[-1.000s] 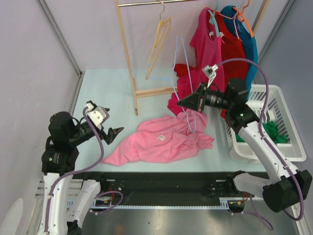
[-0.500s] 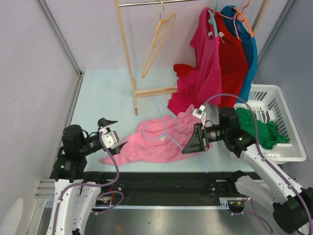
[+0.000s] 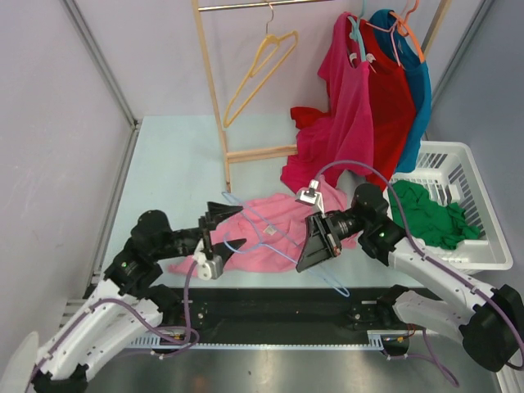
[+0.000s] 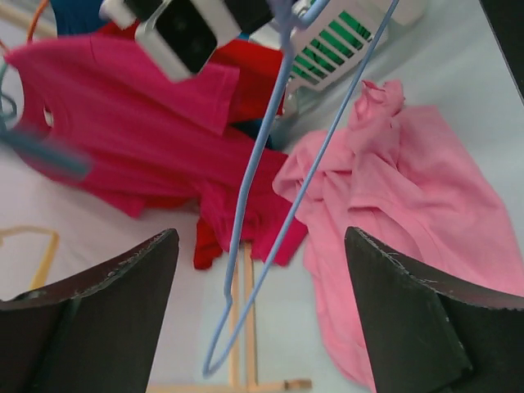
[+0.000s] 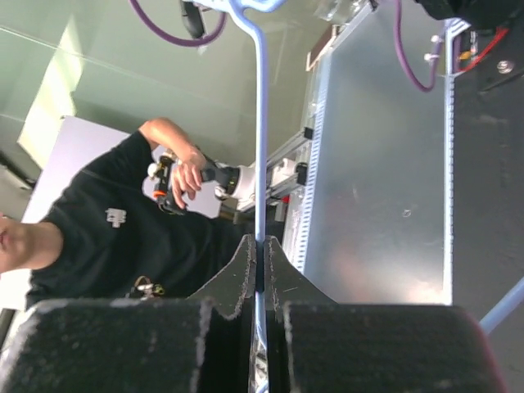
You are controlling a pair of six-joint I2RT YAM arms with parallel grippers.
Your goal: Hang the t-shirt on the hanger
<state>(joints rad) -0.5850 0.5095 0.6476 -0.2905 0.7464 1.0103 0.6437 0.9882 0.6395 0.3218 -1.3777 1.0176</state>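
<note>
Right wrist: my right gripper (image 5: 260, 250) pinches the hanger (image 5: 261, 123) wire — left wrist: my left gripper (image 4: 260, 246) spread wide near the hanger.

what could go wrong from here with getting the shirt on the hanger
The right gripper pinches the thin hanger at a single spot, so it may swivel or slip. The open left gripper sits close to the wire and could knock it aside instead of gripping it.

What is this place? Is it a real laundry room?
Probably not. It looks like a robot test bench dressed up as a laundry corner. A left arm and a right arm are bolted to a walled-in table, which has a wooden clothes rack, hanging shirts and a white laundry basket.
</note>
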